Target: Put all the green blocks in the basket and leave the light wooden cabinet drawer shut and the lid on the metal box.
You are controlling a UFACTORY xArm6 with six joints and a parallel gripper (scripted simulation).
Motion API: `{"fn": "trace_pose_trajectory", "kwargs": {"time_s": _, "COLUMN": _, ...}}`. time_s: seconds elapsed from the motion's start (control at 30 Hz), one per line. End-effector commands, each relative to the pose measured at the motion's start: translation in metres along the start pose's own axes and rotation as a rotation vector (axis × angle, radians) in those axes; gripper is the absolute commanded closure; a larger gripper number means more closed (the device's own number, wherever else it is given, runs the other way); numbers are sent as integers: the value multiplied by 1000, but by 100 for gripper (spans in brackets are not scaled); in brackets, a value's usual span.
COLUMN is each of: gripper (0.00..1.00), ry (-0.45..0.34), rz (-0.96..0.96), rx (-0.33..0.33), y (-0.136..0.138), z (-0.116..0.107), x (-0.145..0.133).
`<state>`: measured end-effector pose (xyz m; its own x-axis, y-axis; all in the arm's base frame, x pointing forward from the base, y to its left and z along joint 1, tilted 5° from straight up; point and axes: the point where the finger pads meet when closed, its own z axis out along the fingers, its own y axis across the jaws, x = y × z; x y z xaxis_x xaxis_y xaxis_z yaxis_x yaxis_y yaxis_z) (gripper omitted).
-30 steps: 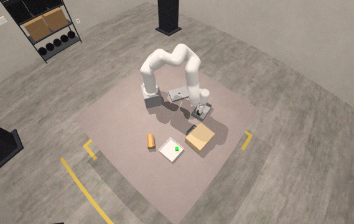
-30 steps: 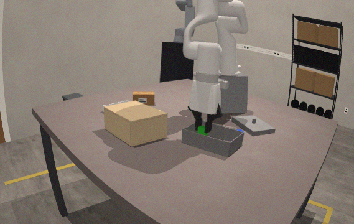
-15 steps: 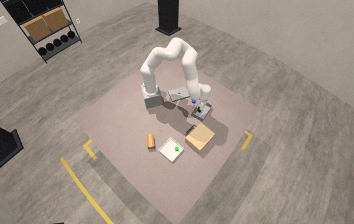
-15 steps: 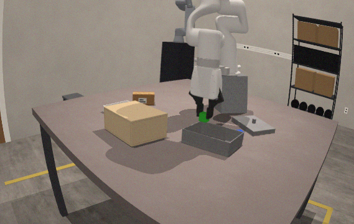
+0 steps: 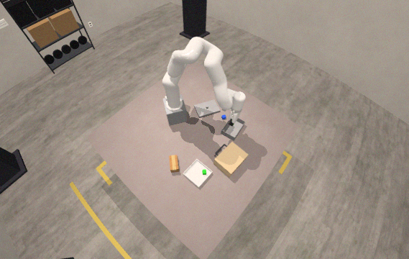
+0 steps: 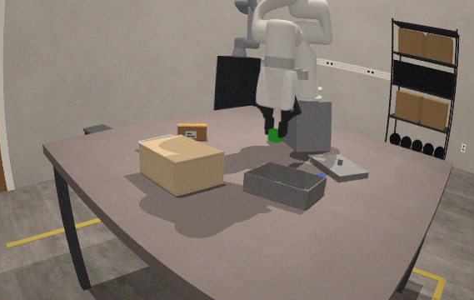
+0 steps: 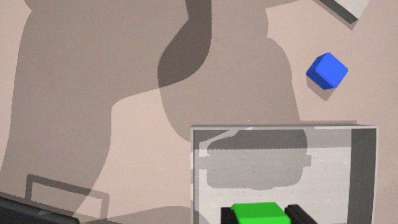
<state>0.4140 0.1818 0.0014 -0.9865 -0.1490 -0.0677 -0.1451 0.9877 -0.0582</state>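
Note:
My gripper [image 6: 276, 130] is shut on a green block [image 6: 275, 135] and holds it well above the open metal box [image 6: 284, 185]. The block also shows between the fingers in the wrist view [image 7: 260, 213], over the empty box [image 7: 283, 172]. The box's lid [image 6: 338, 167] lies flat on the table beside it, knob up. The white basket [image 5: 198, 173] holds another green block [image 5: 204, 172]. The light wooden cabinet [image 6: 181, 164] stands near the box; its drawer handle [image 7: 65, 195] shows at the lower left of the wrist view.
A blue block [image 7: 327, 70] lies on the table between the box and the lid. A small orange-brown box [image 5: 174, 163] lies left of the basket. The arm's grey base [image 6: 308, 126] stands behind the gripper.

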Motion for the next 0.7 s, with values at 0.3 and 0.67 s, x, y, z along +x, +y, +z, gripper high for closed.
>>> {"fn": "trace_pose_trajectory", "kwargs": {"time_s": 0.3, "gripper": 100, "ry": -2, "rz": 0, "rx": -1, "y": 0, "z": -27, "x": -1}}
{"fn": "trace_pose_trajectory", "kwargs": {"time_s": 0.67, "gripper": 100, "ry": -2, "rz": -6, "rx": -1, "y": -3, "z": -27, "x": -3}}
